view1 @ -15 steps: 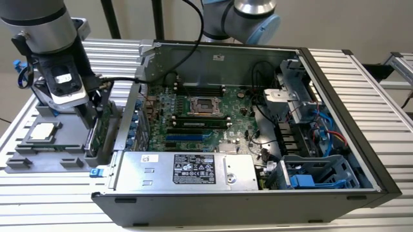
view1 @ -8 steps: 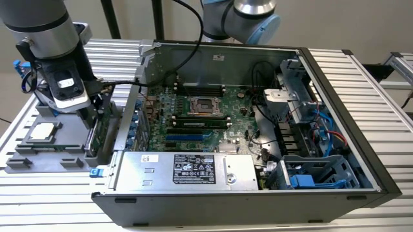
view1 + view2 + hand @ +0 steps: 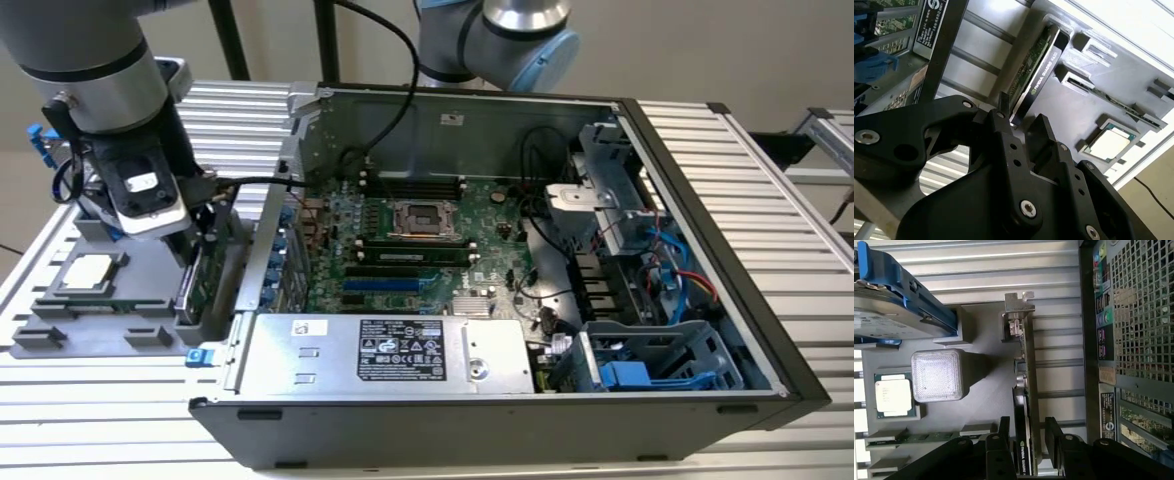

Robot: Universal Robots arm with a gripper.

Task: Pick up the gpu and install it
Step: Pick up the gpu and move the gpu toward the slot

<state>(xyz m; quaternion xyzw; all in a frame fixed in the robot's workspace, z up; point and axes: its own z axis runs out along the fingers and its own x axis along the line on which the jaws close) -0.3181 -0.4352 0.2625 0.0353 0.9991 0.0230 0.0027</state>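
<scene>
My gripper (image 3: 1027, 421): jaws wide, straddling the gpu (image 3: 1029, 375), on edge in the grey tray (image 3: 984, 405) at the exterior view's left. Step: pick-up; I judge nothing clamped yet. Requires square, centred closure.

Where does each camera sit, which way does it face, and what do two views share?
Exterior view: off the arm, raised, looking down into the open computer case; arm and gripper show at its left.
First wrist view: on the wrist, looking along the open gripper onto the gpu, on edge between its fingers.
Second wrist view: on the wrist, looking slantwise past the gripper at the gpu.
Both wrist views share gpu, gripper and processor chip.
</scene>
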